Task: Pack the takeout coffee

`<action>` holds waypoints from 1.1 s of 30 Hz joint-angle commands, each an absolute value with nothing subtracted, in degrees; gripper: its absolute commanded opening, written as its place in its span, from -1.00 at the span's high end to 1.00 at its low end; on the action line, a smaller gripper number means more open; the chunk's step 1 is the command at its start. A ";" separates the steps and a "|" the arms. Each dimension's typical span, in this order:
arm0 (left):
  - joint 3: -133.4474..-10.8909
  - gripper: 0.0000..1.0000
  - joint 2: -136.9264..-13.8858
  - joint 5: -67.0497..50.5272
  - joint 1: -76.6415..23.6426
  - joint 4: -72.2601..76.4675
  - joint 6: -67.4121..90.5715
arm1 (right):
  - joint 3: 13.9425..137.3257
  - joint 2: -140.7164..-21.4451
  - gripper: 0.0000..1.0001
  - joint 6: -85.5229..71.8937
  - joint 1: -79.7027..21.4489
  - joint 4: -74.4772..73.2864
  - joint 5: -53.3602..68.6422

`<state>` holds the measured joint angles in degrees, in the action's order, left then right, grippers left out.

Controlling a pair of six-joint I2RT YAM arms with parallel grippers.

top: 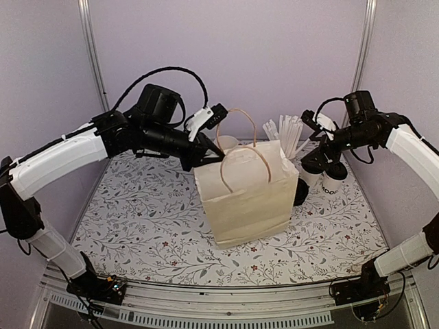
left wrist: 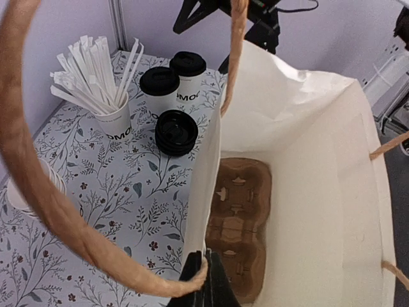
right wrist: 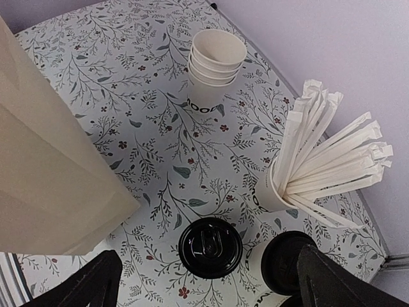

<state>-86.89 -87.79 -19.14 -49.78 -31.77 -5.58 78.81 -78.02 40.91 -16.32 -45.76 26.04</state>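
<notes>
Right wrist: nothing between right claw's (right wrist: 208, 252) fingers (right wrist: 332, 281).

Black "MOO", apparently repeating, on lidded cup (left wrist: 188, 87) and straw cup (left wrist: 115, 126)

Left arm (top: 62, 154) reaching inward, left pincer (left wrist: 203, 281) clamped on bag (left wrist: 307, 160) rim, right pincer (right wrist: 208, 265) spread wide, pointing down.

Top view overlooks the whole surface (top: 137, 226) from above the near edge. Left wrist peers closely into the bag (left wrist: 307, 160), right wrist down onto the far right corner; both show the straws (left wrist: 96, 67).
</notes>
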 commanded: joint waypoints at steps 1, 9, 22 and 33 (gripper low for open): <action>-92.55 1.00 -90.13 -29.64 -45.03 -37.27 -1.48 | 80.82 -79.19 -0.98 40.52 -15.93 -46.61 26.01; -95.41 1.00 -95.35 -38.19 -40.20 -41.93 -0.47 | 81.84 -80.50 -0.98 40.44 -14.52 -47.33 24.62; -97.42 0.40 -98.76 -36.53 -37.37 -42.45 -0.09 | 81.82 -81.11 -0.98 40.69 -14.13 -48.12 24.06; -89.62 -0.99 -85.29 -15.27 -37.22 -26.73 -3.85 | 84.73 -83.40 -0.98 36.51 -8.93 -47.58 22.92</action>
<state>-94.26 -93.60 -24.56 -37.85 -37.78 -1.34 81.65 -81.93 39.59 -11.77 -47.35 24.05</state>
